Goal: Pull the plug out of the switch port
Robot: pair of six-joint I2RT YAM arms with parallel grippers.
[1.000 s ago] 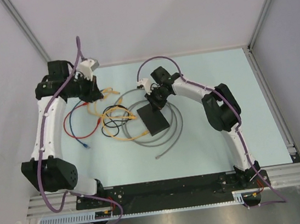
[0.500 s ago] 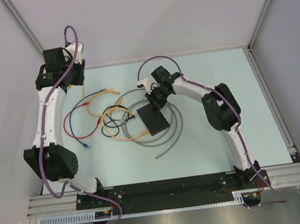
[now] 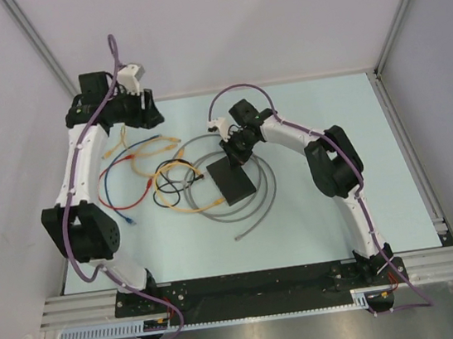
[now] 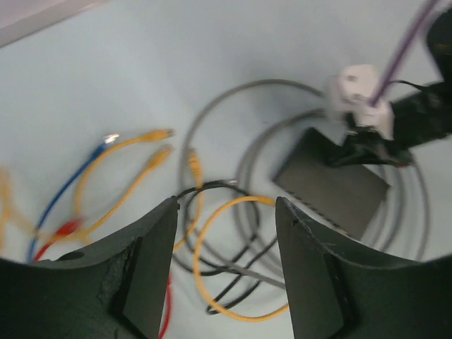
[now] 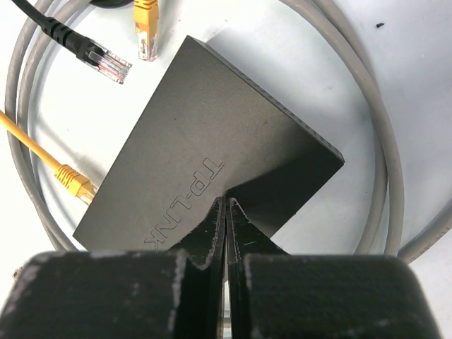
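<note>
Pinning, apparently by touch on its top, the small flat matte-black rectangular switch (image 3: 233,184) mid-table, long axis about 11-to-5 o'clock, using the nearer right gripper (image 5: 226,205) pinched together at its 12 o'clock end, with the left gripper (image 4: 226,205) spread, empty, well apart toward 10 o'clock

A grey cable (image 5: 374,120) rings the switch (image 5: 212,134). A yellow plug (image 5: 145,28) and a black plug (image 5: 102,60) lie just beside one edge. The right gripper (image 5: 226,205), fingers together, stands on its top. Bare table (image 3: 302,239) lies open toward the near edge.
</note>
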